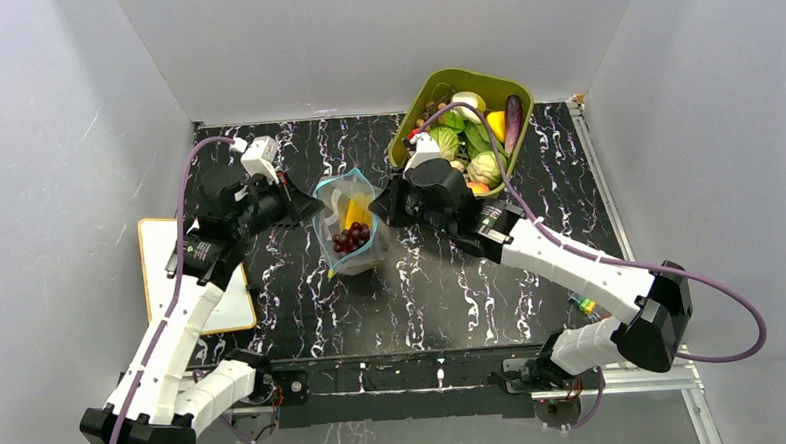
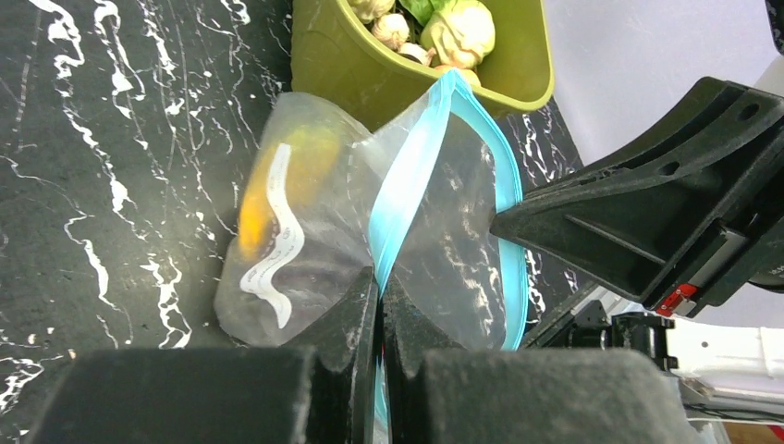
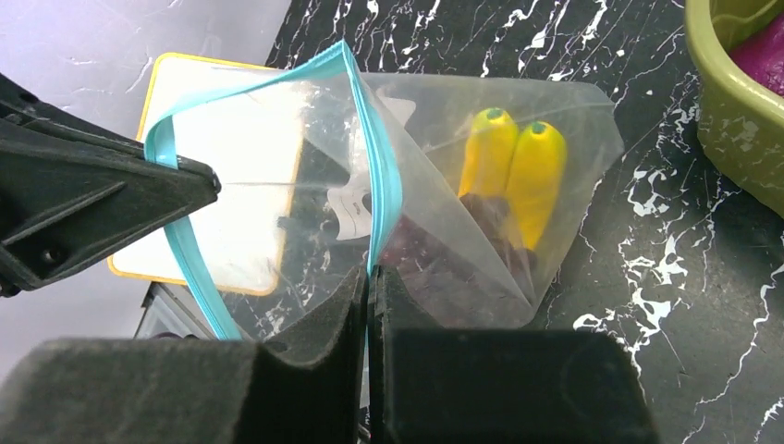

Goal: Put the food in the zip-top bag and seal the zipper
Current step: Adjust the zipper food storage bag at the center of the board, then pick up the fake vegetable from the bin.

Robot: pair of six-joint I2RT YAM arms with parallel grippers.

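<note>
The clear zip-top bag [image 1: 350,229] hangs open between both grippers over the black marbled table. Inside it are yellow bananas [image 3: 513,171] and dark grapes [image 1: 352,239]. My left gripper [image 2: 379,282] is shut on the light blue zipper [image 2: 411,166] at the bag's left end. My right gripper [image 3: 372,273] is shut on the same zipper [image 3: 384,176] at the opposite end. The two blue strips stand apart in the middle, so the mouth gapes. More food [image 1: 481,143], including cabbage and a purple eggplant [image 1: 513,115], lies in the olive-green tub [image 1: 463,76].
The tub stands at the back right, just behind the right gripper. A white board with a yellow rim [image 1: 161,262] lies at the table's left edge under the left arm. Grey walls close in on three sides.
</note>
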